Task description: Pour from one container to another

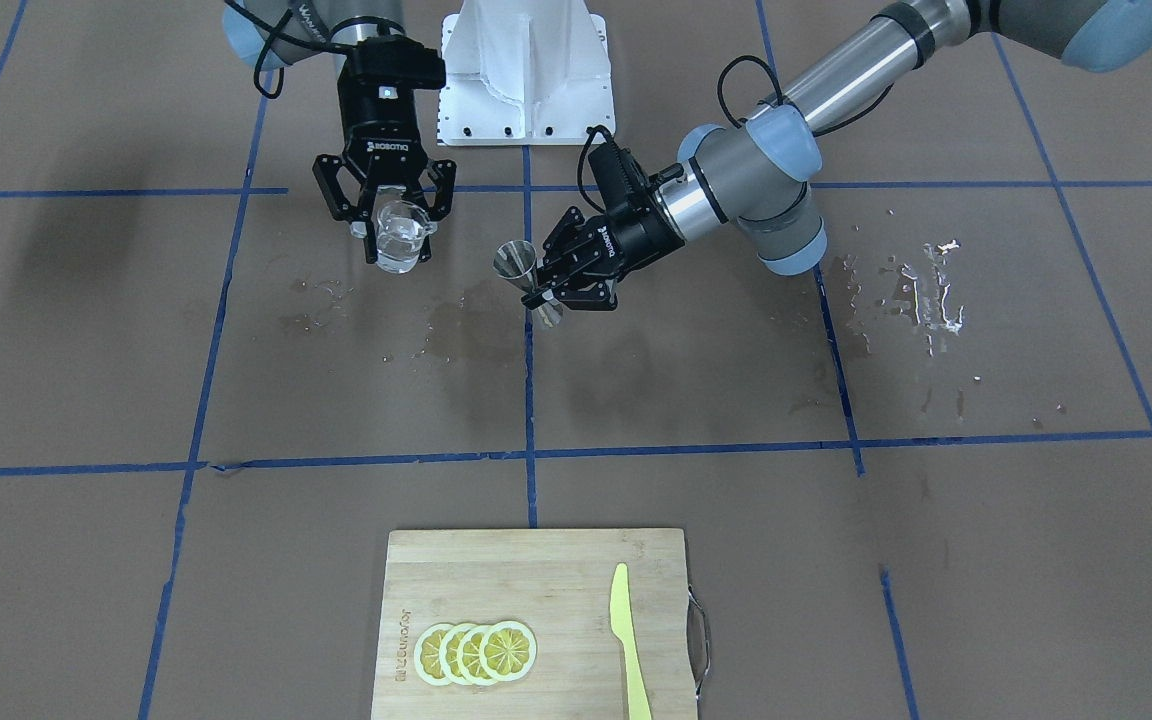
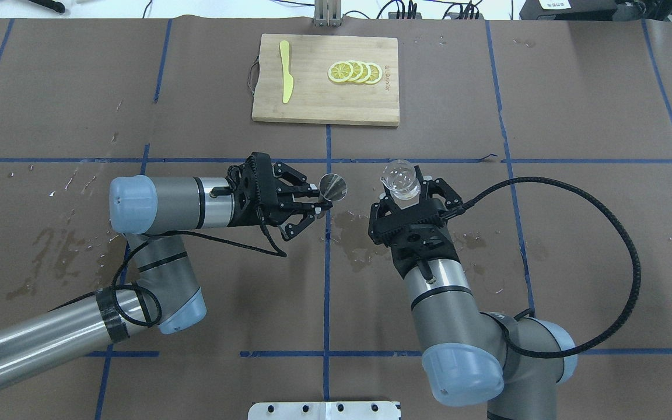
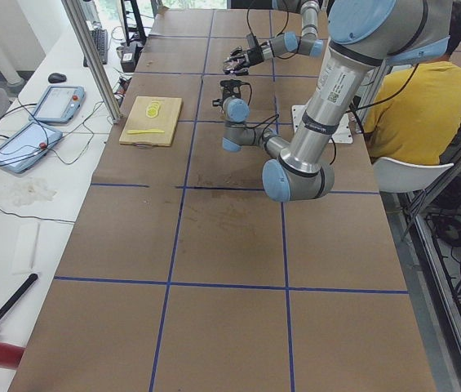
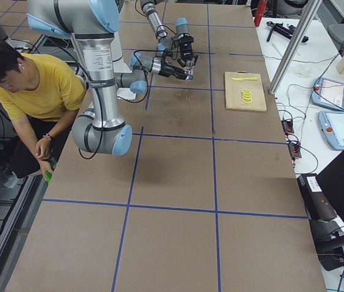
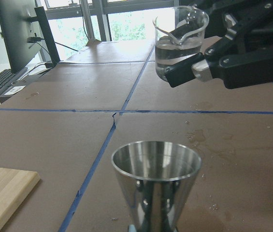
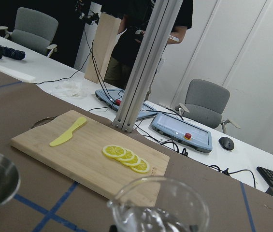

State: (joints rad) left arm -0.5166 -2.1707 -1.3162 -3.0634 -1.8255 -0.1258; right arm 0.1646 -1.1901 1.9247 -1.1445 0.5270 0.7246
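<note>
The clear beaker (image 1: 402, 237) hangs above the table, holding clear liquid, with my right gripper (image 1: 388, 243) shut on it; from overhead the beaker (image 2: 401, 179) sits at the tips of the right gripper (image 2: 404, 193). The steel jigger (image 1: 528, 282) is held upright off the table in my left gripper (image 1: 558, 290), shut on its waist. In the overhead view the jigger (image 2: 332, 188) sits a short gap to the left of the beaker. The left wrist view shows the jigger's open mouth (image 5: 156, 162) below and in front of the beaker (image 5: 179, 43). The beaker's rim (image 6: 159, 205) fills the right wrist view's bottom.
A wooden cutting board (image 2: 312, 99) with lemon slices (image 2: 354, 72) and a yellow knife (image 2: 286, 79) lies at the far middle of the table. Wet patches (image 1: 466, 335) mark the brown paper under the grippers. A person in yellow (image 4: 35, 85) sits beside the table.
</note>
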